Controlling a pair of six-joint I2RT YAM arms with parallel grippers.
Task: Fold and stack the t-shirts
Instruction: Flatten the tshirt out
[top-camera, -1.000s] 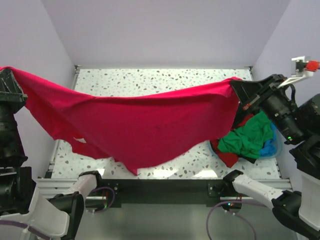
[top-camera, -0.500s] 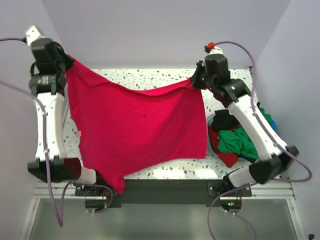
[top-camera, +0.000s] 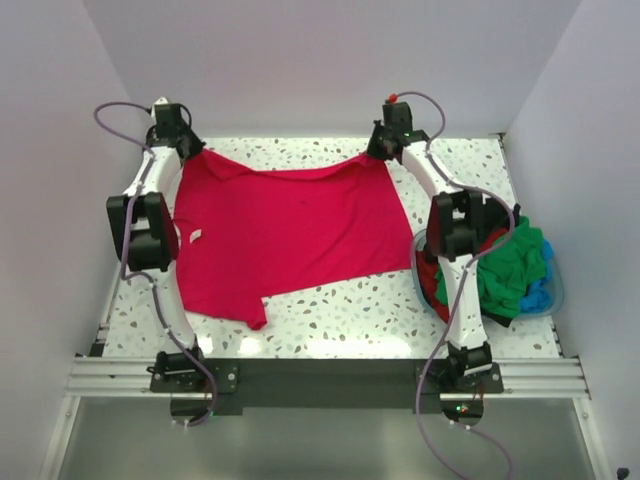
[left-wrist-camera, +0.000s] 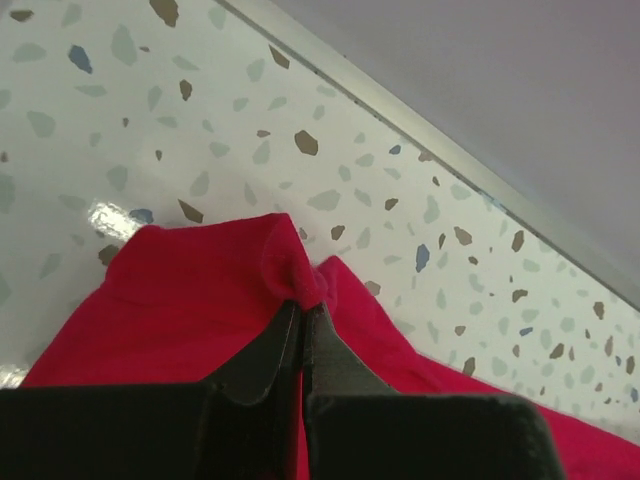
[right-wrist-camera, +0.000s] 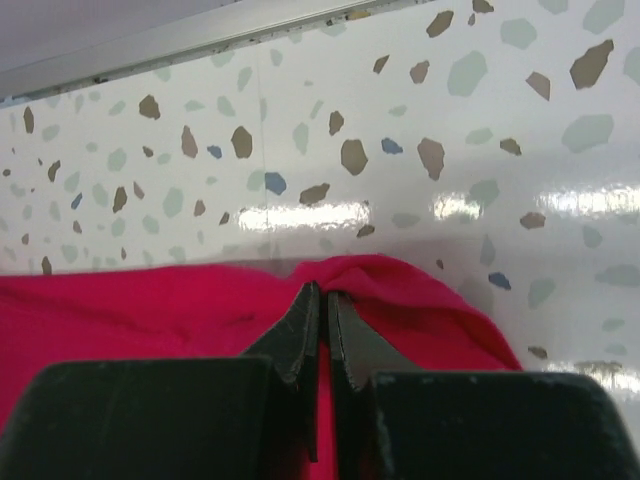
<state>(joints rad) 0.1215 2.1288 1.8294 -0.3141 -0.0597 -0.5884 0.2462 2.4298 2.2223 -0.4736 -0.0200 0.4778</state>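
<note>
I see the crimson t-shirt (top-camera: 280, 235) spread nearly flat on the speckled table (top-camera: 360, 315), its far edge sagging between two pinched corners. My left gripper (left-wrist-camera: 303, 312) is clamped on the far-left corner and my right gripper (right-wrist-camera: 322, 297) on the far-right one, with fabric bunched at each tip. Off to the right, a green t-shirt (top-camera: 510, 265) is heaped in the blue basket (top-camera: 556, 292).

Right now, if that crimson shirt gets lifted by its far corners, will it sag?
Probably floppy: the crimson t-shirt lies flat yet bunches where the left fingers pinch it. Likely light: two small corner pinches grip it.
</note>
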